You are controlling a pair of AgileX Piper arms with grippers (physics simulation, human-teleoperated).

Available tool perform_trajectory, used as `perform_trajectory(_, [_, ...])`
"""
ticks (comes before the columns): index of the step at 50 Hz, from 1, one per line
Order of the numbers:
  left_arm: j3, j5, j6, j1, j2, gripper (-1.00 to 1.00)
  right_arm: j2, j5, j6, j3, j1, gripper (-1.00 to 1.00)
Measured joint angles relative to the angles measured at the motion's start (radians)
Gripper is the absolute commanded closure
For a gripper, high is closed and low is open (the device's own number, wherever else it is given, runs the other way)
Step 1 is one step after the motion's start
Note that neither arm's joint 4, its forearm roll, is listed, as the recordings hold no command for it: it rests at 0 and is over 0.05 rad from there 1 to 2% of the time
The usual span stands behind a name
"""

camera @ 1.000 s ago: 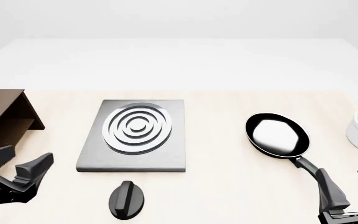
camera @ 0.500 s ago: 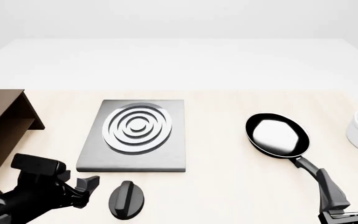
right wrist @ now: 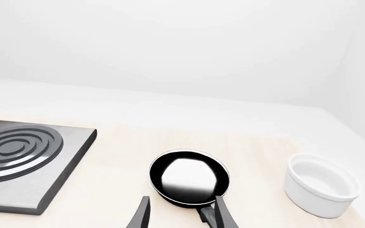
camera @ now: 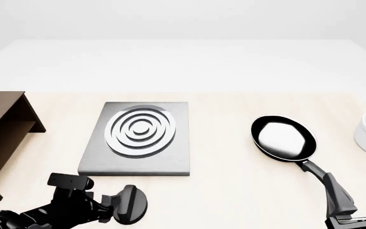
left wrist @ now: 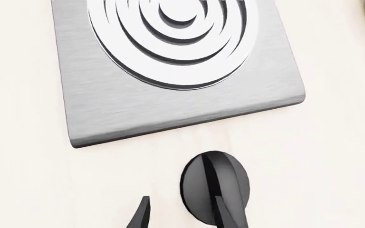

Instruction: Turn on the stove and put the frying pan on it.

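Nothing is done yet, I judge. My left gripper (camera: 110, 210) reaches the stove knob (left wrist: 215, 185) with jaws open, one finger over it. The frying pan (camera: 283, 138) sits on the surface right of the stove (camera: 135, 166), its handle near my open right gripper (camera: 354, 198).

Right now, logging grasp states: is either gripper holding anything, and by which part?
Nothing is held. The left gripper is open at the knob; the right gripper is open around the frying pan handle.

Frying pan (camera: 283, 138) right of stove (camera: 138, 139)
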Motion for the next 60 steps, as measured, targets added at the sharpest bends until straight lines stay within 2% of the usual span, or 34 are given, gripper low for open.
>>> perform_trajectory(9, [0.038,-0.161,-0.198,-0.170,0.077,-1.00,0.002,-0.002,-0.003,0.000,0.000,-1.00])
perform_trajectory(13, [0.068,-0.241,-0.289,-0.220,0.101,-1.00,0.004,-0.004,-0.005,0.000,0.000,-1.00])
perform_trajectory(17, [0.091,-0.266,-0.388,-0.271,0.123,-1.00,0.007,-0.006,-0.007,0.000,0.000,-1.00])
perform_trajectory(22, [0.102,-0.247,-0.468,-0.284,0.098,-1.00,0.010,-0.009,-0.008,0.000,0.000,-1.00])
perform_trajectory(27, [0.091,-0.186,-0.532,-0.366,0.046,-1.00,0.011,-0.009,-0.008,0.000,0.000,-1.00])
perform_trajectory(31, [0.075,-0.091,-0.552,-0.413,-0.050,-1.00,0.010,-0.007,-0.008,0.000,0.000,-1.00])
perform_trajectory(40, [0.038,0.151,-0.531,-0.466,-0.310,-1.00,0.005,-0.003,-0.008,0.000,0.001,-1.00])
perform_trajectory(46, [0.003,0.286,-0.498,-0.456,-0.451,-1.00,0.003,0.000,-0.010,0.000,0.002,-1.00])
perform_trajectory(52, [-0.089,0.484,-0.363,-0.341,-0.648,-1.00,0.001,0.002,-0.012,0.000,0.003,-1.00])
perform_trajectory(60, [-0.257,0.729,-0.091,-0.061,-0.946,-1.00,-0.001,0.004,-0.015,0.000,0.005,-1.00])
